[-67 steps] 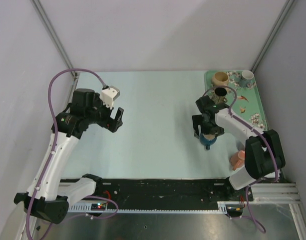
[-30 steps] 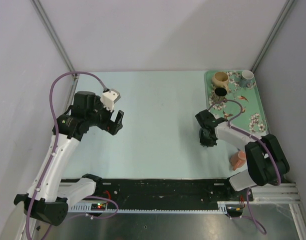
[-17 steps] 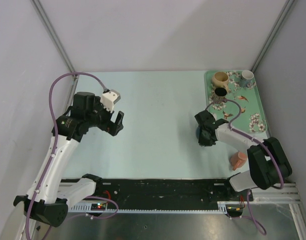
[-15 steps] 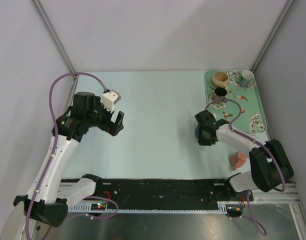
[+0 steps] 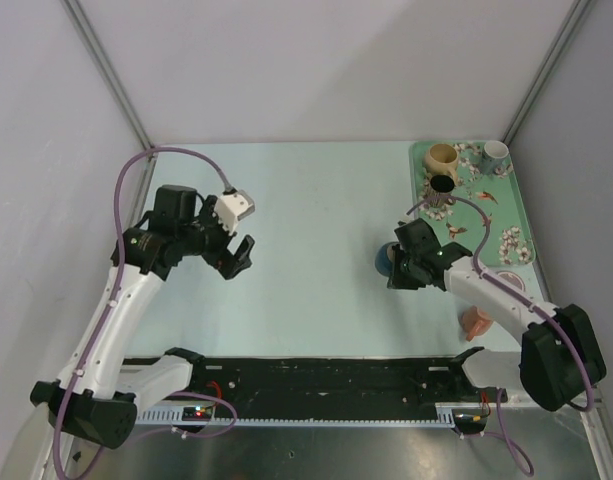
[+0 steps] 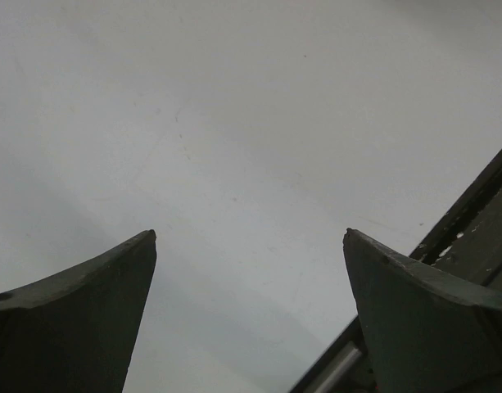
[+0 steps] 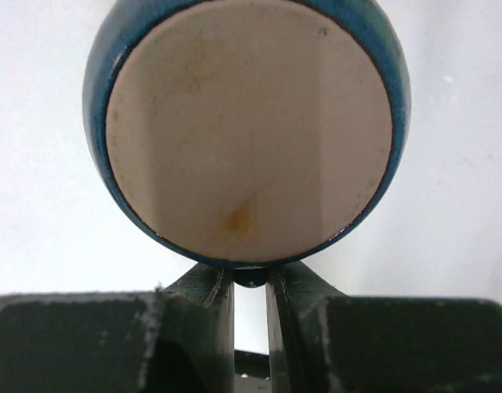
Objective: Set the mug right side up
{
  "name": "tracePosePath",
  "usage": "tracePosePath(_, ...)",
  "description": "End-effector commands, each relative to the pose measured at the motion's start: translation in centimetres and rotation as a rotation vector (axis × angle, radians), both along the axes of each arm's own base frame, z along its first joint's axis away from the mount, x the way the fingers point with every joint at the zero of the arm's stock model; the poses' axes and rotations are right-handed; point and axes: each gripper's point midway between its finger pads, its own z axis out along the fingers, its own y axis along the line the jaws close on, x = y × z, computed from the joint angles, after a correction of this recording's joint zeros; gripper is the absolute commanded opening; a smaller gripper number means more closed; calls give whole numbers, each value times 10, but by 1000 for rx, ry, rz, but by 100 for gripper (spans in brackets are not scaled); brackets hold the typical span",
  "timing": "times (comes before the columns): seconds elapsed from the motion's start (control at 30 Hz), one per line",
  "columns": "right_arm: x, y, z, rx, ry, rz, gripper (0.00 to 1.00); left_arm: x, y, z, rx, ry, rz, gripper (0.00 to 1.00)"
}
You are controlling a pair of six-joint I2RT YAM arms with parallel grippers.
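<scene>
Nipped narrow on a thin edge part of the blue mug (image 7: 249,131), which is tipped sideways right of centre over the tabletop (image 5: 306,220), the right hand (image 7: 249,286) has so slim a pinch that the mug may swivel or drop.

I work over a pale mint-green tabletop (image 5: 306,220) that fills the middle of the top view. Plain grey-white walls close it in: a back wall (image 5: 326,70) across the upper frame, a left wall (image 5: 36,180) and a right wall (image 5: 591,140). Slanting metal posts mark the corners, a left post (image 5: 111,75) and a right post (image 5: 546,70). Along the bottom runs a black rail (image 5: 326,375), with a brushed metal plate (image 5: 336,450) beneath. The light is soft and even, the shadows faint.
</scene>
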Motion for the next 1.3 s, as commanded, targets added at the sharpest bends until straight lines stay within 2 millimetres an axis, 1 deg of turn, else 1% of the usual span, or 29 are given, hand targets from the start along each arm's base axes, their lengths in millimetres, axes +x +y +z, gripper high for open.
tracePosePath(0.0, 9, 35, 49, 190, -102, 46, 0, -3, -9, 39, 89, -299, -316, 100)
tracePosePath(0.07, 7, 41, 57, 218, -107, 60, 0, -2, -12, 51, 161, -450, -471, 100)
tracePosePath(0.13, 5, 45, 66, 240, -115, 69, 0, 1, -25, 67, 157, -555, -565, 100)
tracePosePath(0.2, 3, 53, 78, 280, -127, 84, 0, 5, -43, 85, 108, -639, -625, 100)
tracePosePath(0.23, 3, 59, 85, 307, -132, 94, 0, 11, -52, 96, 83, -690, -634, 100)
tracePosePath(0.27, 1, 64, 92, 337, -133, 110, 0, 15, -62, 102, 60, -723, -642, 100)
tracePosePath(0.3, 0, 70, 101, 365, -138, 123, 0, 25, -69, 113, 53, -778, -617, 100)
tracePosePath(0.37, -2, 80, 118, 425, -144, 151, 0, 39, -84, 126, 64, -869, -597, 99)
tracePosePath(0.43, -3, 91, 137, 493, -153, 181, 0, 45, -96, 130, 93, -949, -620, 98)
tracePosePath(0.5, -3, 101, 156, 566, -156, 206, 0, 41, -109, 127, 127, -1026, -678, 98)
tracePosePath(0.53, -2, 104, 168, 606, -164, 217, 0, 36, -115, 120, 141, -1052, -718, 98)
tracePosePath(0.57, -2, 107, 177, 640, -165, 218, 0, 31, -119, 120, 168, -1112, -759, 98)
tracePosePath(0.6, -1, 110, 188, 679, -177, 229, 0, 26, -123, 112, 188, -1145, -802, 97)
tracePosePath(0.67, -2, 117, 208, 756, -190, 249, 0, 17, -128, 110, 236, -1280, -863, 98)
tracePosePath(0.7, -4, 121, 216, 796, -185, 258, 0, 15, -130, 102, 262, -1332, -886, 98)
tracePosePath(0.73, -5, 125, 225, 830, -192, 270, 0, 15, -132, 111, 284, -1436, -878, 98)
tracePosePath(0.77, -7, 128, 232, 863, -184, 281, 0, 15, -133, 109, 305, -1496, -881, 98)
tracePosePath(0.8, -9, 132, 237, 888, -175, 291, 0, 15, -134, 115, 326, -1570, -872, 98)
tracePosePath(0.87, -15, 138, 245, 922, -155, 316, 0, 16, -136, 124, 339, -1649, -848, 98)
tracePosePath(0.93, -20, 145, 249, 939, -136, 340, 0, 19, -136, 134, 349, -1696, -821, 98)
tracePosePath(1.0, -24, 152, 252, 949, -124, 362, 0, 19, -138, 138, 360, -1730, -818, 95)
tracePosePath(1.1, -26, 162, 260, 967, -128, 387, 0, 19, -141, 135, 367, -1744, -837, 88)
tracePosePath(1.17, -28, 168, 270, 991, -139, 405, 0, 22, -142, 130, 382, -1739, -845, 86)
tracePosePath(1.27, -29, 174, 278, 1010, -146, 424, 0, 26, -142, 123, 399, -1724, -849, 85)
